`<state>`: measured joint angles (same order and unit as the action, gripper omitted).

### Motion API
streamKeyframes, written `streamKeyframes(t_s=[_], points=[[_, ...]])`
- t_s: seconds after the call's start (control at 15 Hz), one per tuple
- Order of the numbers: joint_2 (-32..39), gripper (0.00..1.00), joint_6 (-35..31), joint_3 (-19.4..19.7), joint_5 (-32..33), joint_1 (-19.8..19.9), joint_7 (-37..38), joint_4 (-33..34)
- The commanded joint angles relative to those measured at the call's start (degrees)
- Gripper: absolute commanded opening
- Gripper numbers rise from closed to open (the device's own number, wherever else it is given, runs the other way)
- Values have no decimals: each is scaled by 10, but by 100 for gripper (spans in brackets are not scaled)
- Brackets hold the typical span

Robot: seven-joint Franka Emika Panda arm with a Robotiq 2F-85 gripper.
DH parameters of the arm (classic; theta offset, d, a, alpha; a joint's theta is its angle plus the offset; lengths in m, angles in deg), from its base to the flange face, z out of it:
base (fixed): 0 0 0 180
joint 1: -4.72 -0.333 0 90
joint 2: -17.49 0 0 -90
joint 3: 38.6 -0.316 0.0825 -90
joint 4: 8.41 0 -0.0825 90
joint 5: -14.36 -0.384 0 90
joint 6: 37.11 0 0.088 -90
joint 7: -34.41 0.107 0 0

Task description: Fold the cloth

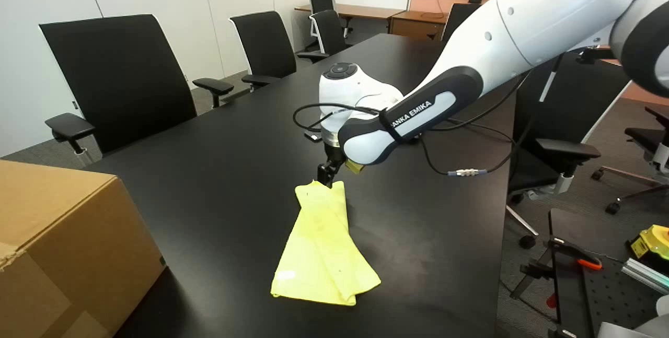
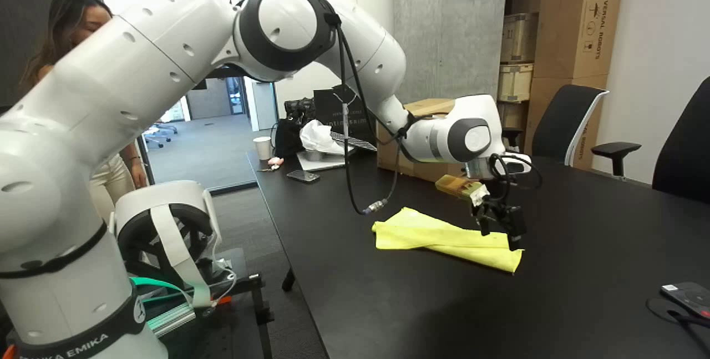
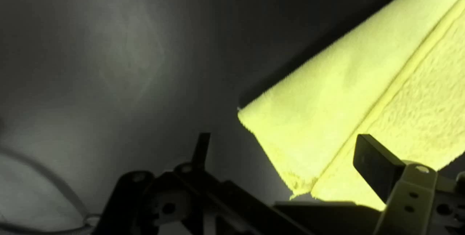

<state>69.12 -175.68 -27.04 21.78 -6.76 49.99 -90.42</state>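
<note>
Exterior views both show a long black table (image 1: 219,181), with black-backed chairs (image 1: 120,82) along its sides. Reaching over it is a white robot arm (image 2: 166,54), bent downward at its far end. Partly hidden behind the arm in an exterior view stands a person (image 2: 64,31) with long dark hair. At the back of that same scene are tall cardboard cartons (image 2: 593,31) printed "Universal Robots"; pale bins (image 2: 515,82) are stacked beside them, their insides hidden.

On the table sits a tan cardboard box (image 1: 89,254), its top closed and its contents out of sight. Apart from the box, a pale-yellow cloth (image 1: 319,239) lies on the table, partly folded over itself, narrow at one end and fanned wider at the other.

By the narrow end is the black gripper (image 3: 283,138). Its fingers (image 3: 201,151) stand wide apart, released: one over the table, one over the cloth, though whether that one touches the fabric is hard to tell.

Near the table's end, a white cup (image 2: 263,149) stands upright, its inside hidden. Near the cup lies a flat dark phone (image 2: 303,176).
</note>
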Motion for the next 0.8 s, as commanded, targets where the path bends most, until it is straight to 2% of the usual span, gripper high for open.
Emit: streamKeyframes(t_s=[0.0,0.07,0.4,0.73], points=[[-95,100,77,-30,17,-1,-32,-98],[-112,100,87,-48,11,7,-51,-117],[-175,100,27,-98,10,6,-86,-219],[-224,100,-43,-121,26,-14,-73,-337]])
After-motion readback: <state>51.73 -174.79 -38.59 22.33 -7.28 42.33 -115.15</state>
